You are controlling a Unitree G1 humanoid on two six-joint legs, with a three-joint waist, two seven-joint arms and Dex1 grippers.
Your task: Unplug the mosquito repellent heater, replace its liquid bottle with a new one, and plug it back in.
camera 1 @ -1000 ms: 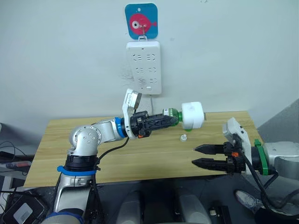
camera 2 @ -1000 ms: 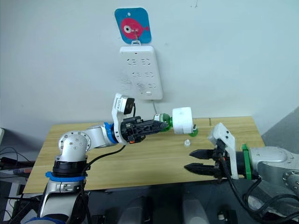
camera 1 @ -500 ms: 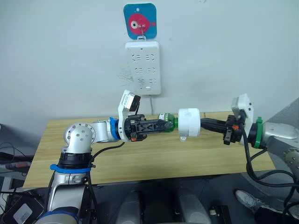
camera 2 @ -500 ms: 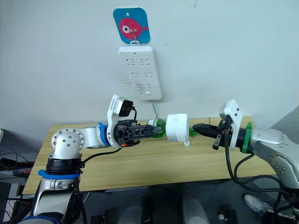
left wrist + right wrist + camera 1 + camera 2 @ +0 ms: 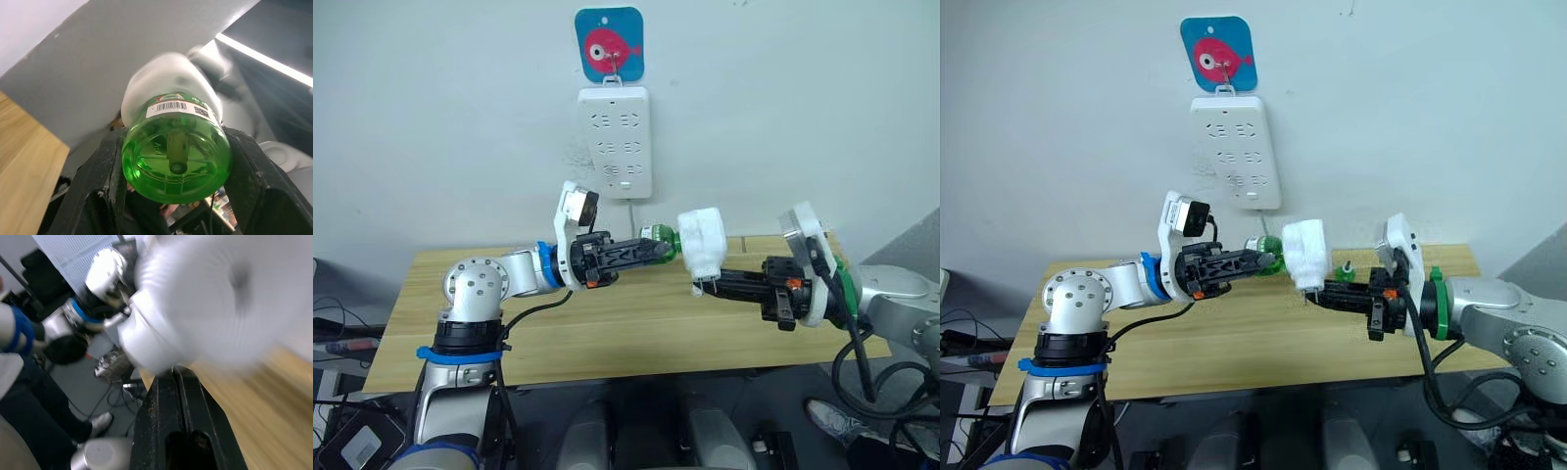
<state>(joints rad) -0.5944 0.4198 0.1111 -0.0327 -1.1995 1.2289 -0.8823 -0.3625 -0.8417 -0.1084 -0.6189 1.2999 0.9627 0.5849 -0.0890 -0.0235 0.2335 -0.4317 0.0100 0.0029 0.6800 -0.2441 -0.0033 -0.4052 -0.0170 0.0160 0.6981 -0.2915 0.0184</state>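
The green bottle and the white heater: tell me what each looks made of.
The green bottle looks like glossy translucent plastic: light passes through its base, and a wick-like stem shows inside. The white heater looks like opaque, smooth moulded plastic with rounded edges and a soft sheen, though that is only a judgement from its surface.

both arms raised, left tool [image 5: 658, 249] and right tool [image 5: 705, 286] clamped

Barcode label on green bottle [image 5: 176, 166], unreadable
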